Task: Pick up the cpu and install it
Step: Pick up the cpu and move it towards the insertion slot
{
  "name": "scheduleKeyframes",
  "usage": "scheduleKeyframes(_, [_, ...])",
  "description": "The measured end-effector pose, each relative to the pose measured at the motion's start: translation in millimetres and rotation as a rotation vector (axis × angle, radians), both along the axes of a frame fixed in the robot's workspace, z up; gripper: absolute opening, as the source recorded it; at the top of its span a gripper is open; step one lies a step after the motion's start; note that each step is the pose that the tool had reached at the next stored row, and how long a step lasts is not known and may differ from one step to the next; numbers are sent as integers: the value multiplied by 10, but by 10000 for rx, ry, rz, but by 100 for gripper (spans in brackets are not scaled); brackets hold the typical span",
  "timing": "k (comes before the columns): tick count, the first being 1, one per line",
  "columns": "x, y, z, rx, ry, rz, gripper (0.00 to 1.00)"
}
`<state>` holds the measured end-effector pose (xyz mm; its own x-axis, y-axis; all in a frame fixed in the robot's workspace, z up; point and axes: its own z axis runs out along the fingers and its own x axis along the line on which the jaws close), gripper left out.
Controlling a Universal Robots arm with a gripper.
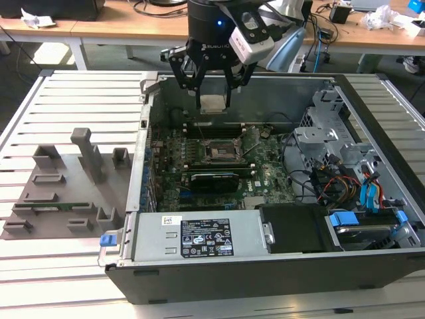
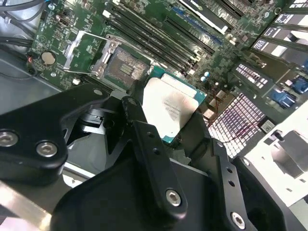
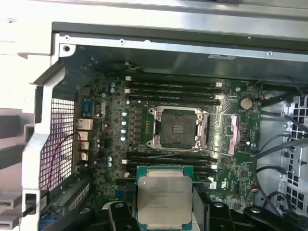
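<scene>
The cpu (image 1: 214, 103), a flat square chip with a silvery top plate and a green rim, hangs in my gripper (image 1: 214, 106), which is shut on its two opposite edges. It is held above the back of the open computer case, clear of the motherboard. The dark, metal-framed socket (image 1: 222, 147) lies open below and slightly nearer the camera, its load frame swung aside. In both wrist views the cpu (image 3: 164, 197) (image 2: 171, 108) sits between the black fingers (image 3: 118, 214), with the open socket (image 3: 175, 126) (image 2: 126, 67) a short way off from it.
The case wall (image 1: 147, 133) rings the motherboard. A labelled power supply (image 1: 199, 236) fills the case's front, and a drive cage (image 1: 332, 133) with blue and orange cables (image 1: 368, 189) stands at the exterior view's right. Memory slots (image 3: 171, 89) flank the socket. A grey fixture tray (image 1: 66, 193) lies on the slatted table.
</scene>
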<state>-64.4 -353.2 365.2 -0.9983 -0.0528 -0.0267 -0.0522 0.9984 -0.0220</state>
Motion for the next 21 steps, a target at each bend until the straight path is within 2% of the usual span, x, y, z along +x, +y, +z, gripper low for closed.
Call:
scheduleKeyframes(4, [105,28,-22,1,1,1,55])
scheduleKeyframes(8, [179,51,-80,1,3,0,55])
scheduleKeyframes(21, [270,78,-265,1,5,0,55])
